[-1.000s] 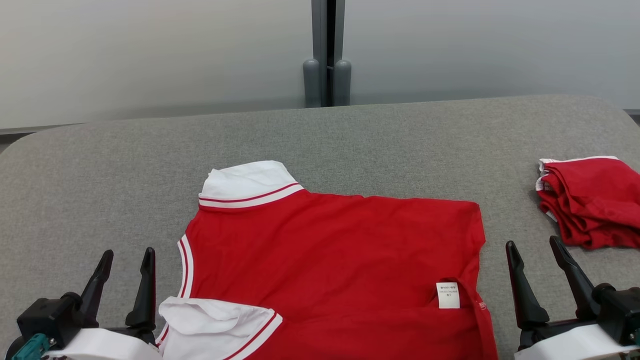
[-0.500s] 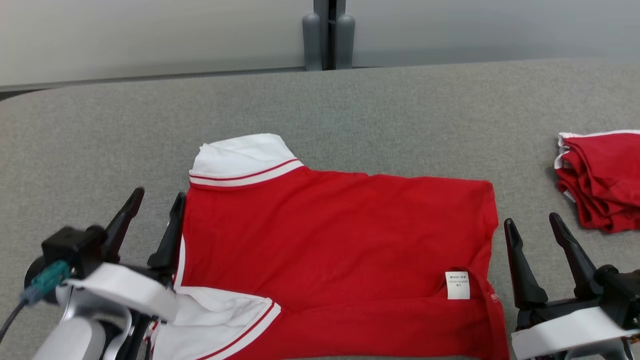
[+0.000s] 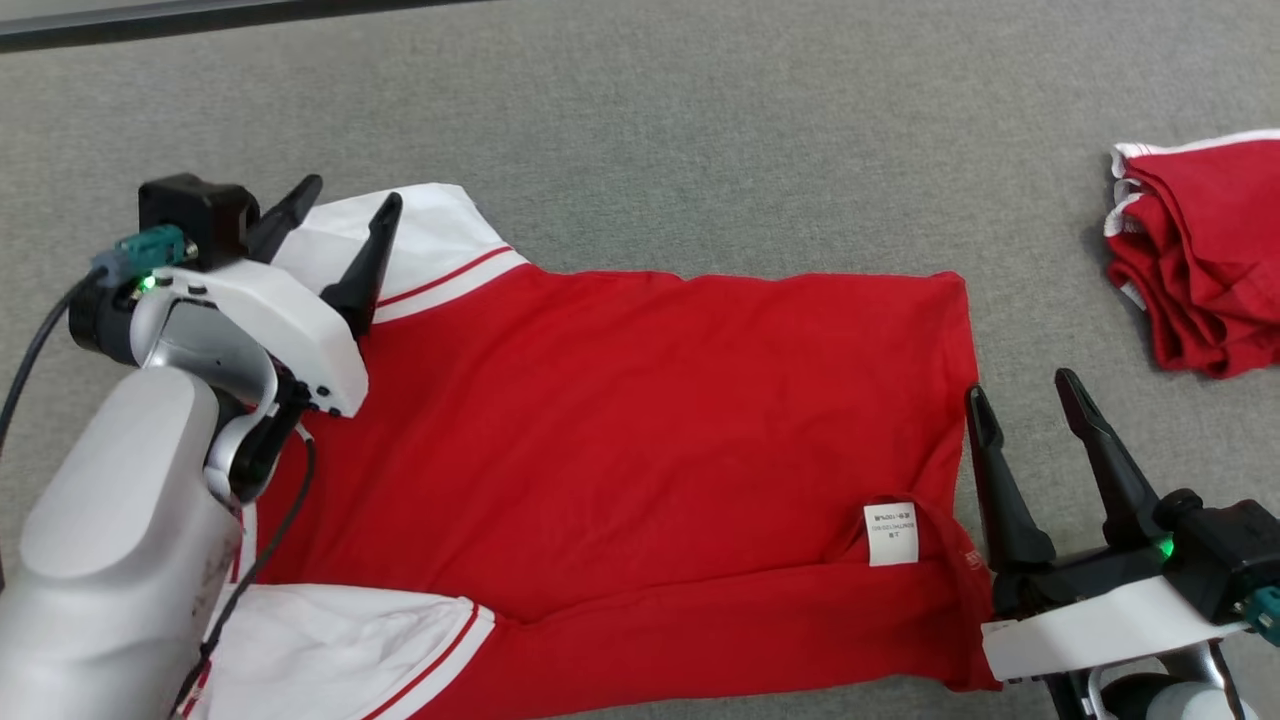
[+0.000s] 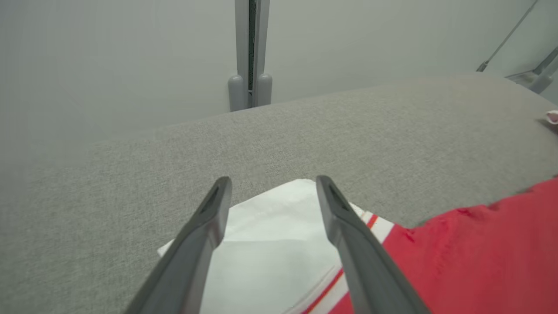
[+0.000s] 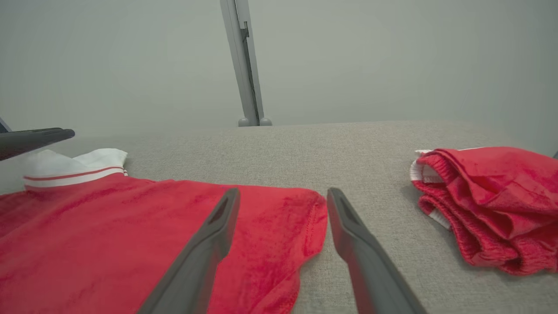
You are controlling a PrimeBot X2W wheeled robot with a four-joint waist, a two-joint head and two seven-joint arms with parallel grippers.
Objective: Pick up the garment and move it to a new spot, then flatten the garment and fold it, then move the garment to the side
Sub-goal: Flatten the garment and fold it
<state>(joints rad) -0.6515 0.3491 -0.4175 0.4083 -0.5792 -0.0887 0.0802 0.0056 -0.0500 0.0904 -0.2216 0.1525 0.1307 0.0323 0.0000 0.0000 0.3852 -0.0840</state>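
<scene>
Lying spread on the grey table [image 3: 700, 120], the garment [image 3: 640, 420] seems set for folding; head view puts the left gripper [image 3: 350, 190] over its white sleeve [image 3: 440, 240], the right gripper [image 3: 1020, 385] beside its hem [image 3: 945, 380] (presumably staged for corner grasps). Left wrist view: fingers [image 4: 202, 237] wide apart, empty. Right wrist view: likewise parted, holding nothing.

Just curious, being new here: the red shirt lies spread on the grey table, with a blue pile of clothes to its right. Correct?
Not quite: the pile of clothes is red with white trim, not blue, as the head view shows. The red shirt does lie spread on the grey table.
</scene>
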